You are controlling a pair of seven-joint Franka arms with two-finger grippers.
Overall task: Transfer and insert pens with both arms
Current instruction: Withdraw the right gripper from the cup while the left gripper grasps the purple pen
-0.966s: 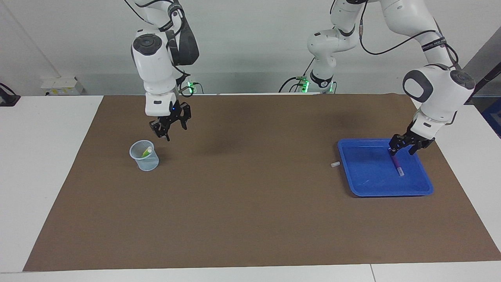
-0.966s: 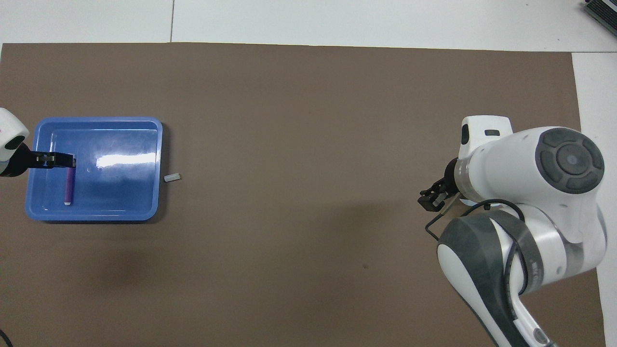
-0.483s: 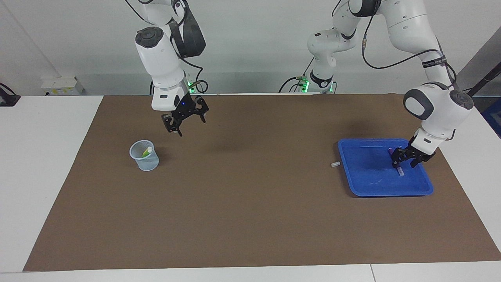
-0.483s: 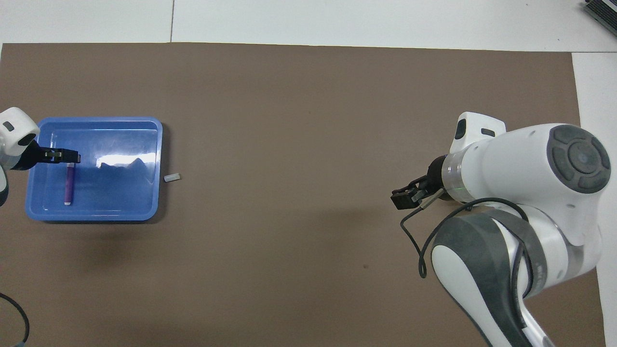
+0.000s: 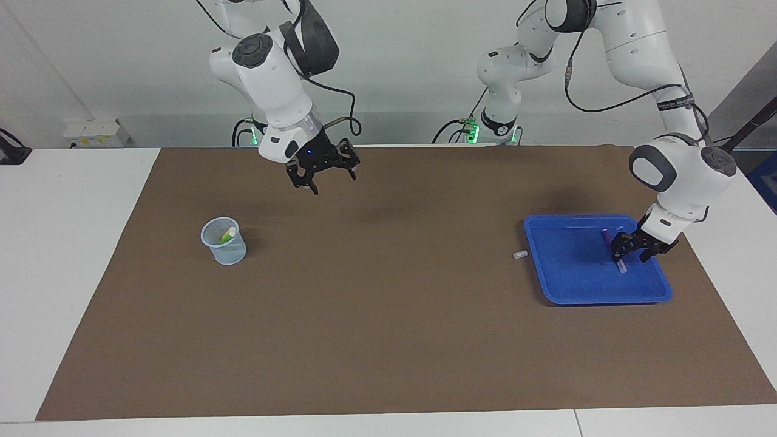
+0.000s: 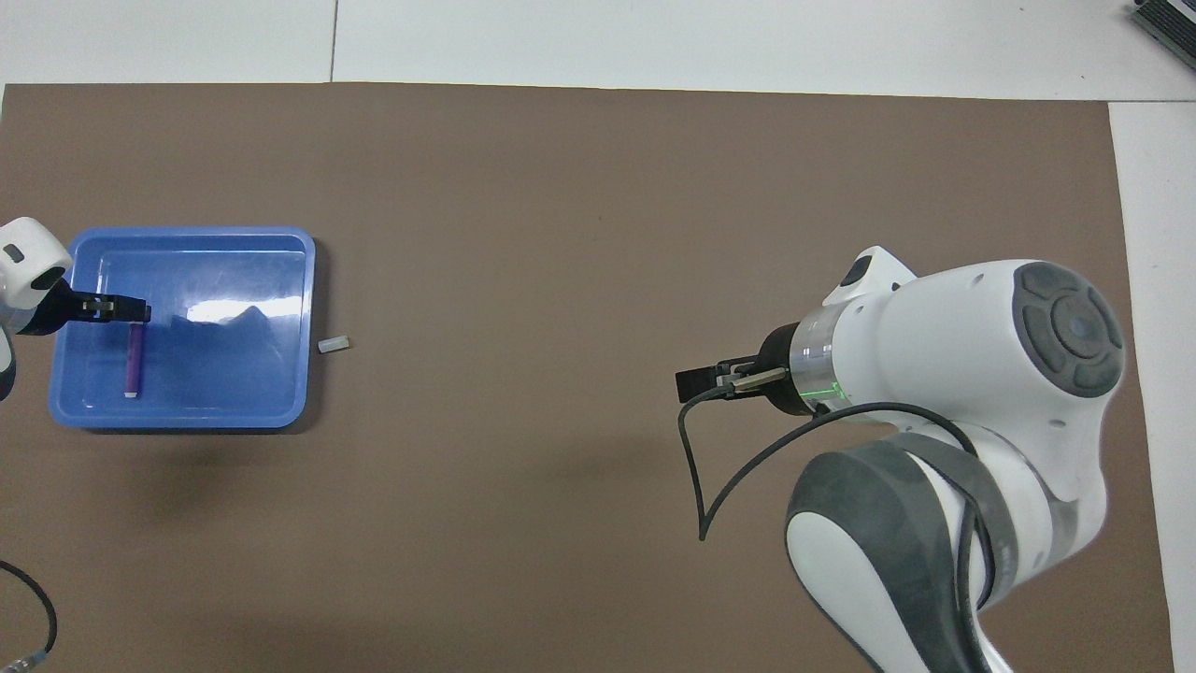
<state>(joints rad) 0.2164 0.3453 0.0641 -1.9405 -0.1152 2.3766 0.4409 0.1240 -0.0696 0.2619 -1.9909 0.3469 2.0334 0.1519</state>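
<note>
I see the purple pen [image 5: 613, 247] lying flat in the blue tray [image 5: 570, 285] toward the left arm's end of the bench [image 5: 388, 340], its long axis running nearer-to-farther from the robots, pale cap end pointing away from them. My left end effector [image 5: 631, 249] is down in the tray, fingers spread at the pen's pale cap end; I cannot tell whether they touch it. My right end effector [image 5: 322, 176] hangs in the air over bare brown mat, fingers spread wide and holding nothing. The green pen [image 5: 226, 237] stands tilted in the clear cup [image 5: 226, 246], toward the right arm's end. A small loose cap [image 5: 519, 255] lies just beside the tray.
</note>
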